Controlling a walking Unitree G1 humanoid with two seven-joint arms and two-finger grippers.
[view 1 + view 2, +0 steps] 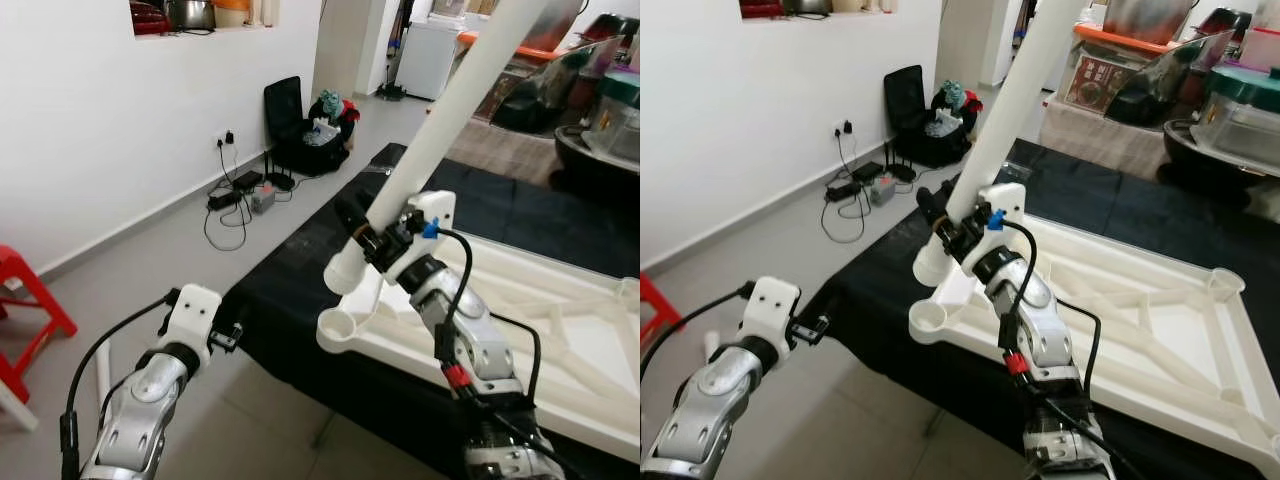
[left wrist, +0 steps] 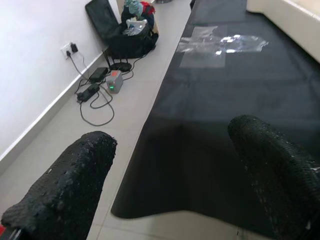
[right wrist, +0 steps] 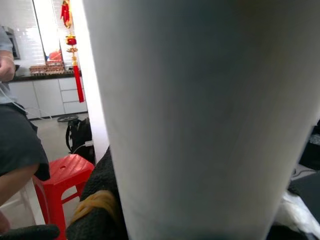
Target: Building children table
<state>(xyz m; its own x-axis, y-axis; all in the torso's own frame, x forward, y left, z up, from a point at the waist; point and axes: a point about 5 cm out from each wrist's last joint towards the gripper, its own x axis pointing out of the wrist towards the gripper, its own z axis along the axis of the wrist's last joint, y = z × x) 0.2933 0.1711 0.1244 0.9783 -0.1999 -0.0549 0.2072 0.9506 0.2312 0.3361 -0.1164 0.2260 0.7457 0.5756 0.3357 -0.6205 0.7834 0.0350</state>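
Observation:
A white table top (image 1: 560, 330) lies upside down on a black mat (image 1: 300, 270), ribs facing up, with a round leg socket (image 1: 340, 328) at its near-left corner. My right gripper (image 1: 368, 232) is shut on a long white table leg (image 1: 450, 110), tilted up to the right; the leg's lower end (image 1: 343, 270) hangs just above and behind that socket. The leg (image 3: 200, 115) looms close in the right wrist view. My left gripper (image 1: 228, 335) is open, low at the mat's near-left edge, with both black fingers (image 2: 70, 185) apart over mat and floor.
A red stool (image 1: 25, 300) stands at the far left. Cables and a power strip (image 1: 240, 195) lie by the white wall, with a black bag (image 1: 305, 130) behind them. Storage boxes and a dark bowl (image 1: 600, 150) crowd the back right. A seated person (image 3: 15, 145) appears beside the same red stool (image 3: 60, 185).

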